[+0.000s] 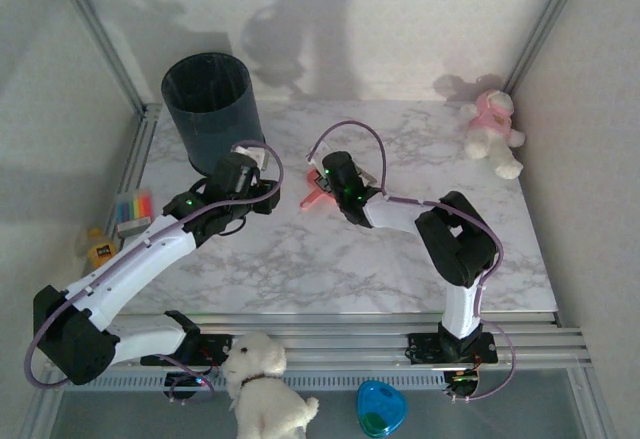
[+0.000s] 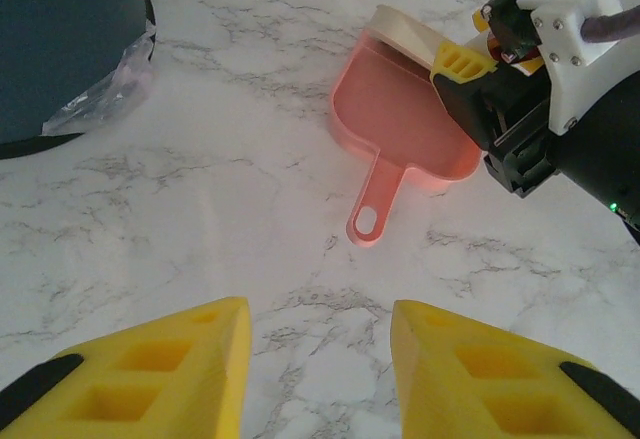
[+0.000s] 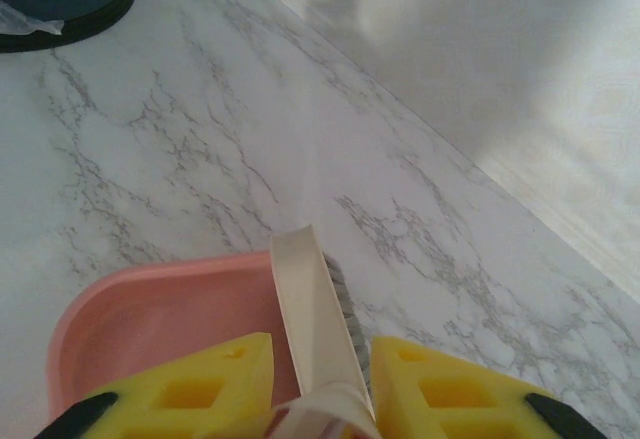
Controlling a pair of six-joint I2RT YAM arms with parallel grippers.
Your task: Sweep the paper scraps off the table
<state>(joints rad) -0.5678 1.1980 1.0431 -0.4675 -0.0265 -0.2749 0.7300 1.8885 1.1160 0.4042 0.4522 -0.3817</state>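
Near rail: A white plush dog (image 1: 262, 384) sits on the metal framing between your two arm bases. A blue heart-shaped item (image 1: 381, 408) lies just to its right.
Table: The white marble table (image 1: 300, 269) runs from that rail to the back wall, and both of your arms reach over its middle.
Left gripper: Your left gripper (image 2: 318, 309) hovers well above bare marble. Its yellow fingers (image 2: 160, 369) are parted a modest way with nothing between them, and they face the dustpan's handle.
Dustpan: The pink dustpan (image 2: 395, 119) lies flat on the marble at mid-table. Its holed handle points back at your left gripper, near it but apart.
Right gripper: Your right gripper (image 3: 322, 344) hangs over the pan's right side, its fingers drawn in narrow on either side of a cream brush (image 3: 305, 289), which they grip.
Brush: It juts forward above the pink floor of the pan, with dark bristles along one edge. You cannot tell whether they touch the pan.
Left side: A pack of multicoloured strips (image 1: 133, 207) lies off the table's left edge.
Far left: A dark round bin (image 1: 212, 99) stands upright at the table's far left corner, clear plastic crumpled at its foot.
Far right: A pink-and-white plush toy (image 1: 493, 129) sits in the opposite far corner.
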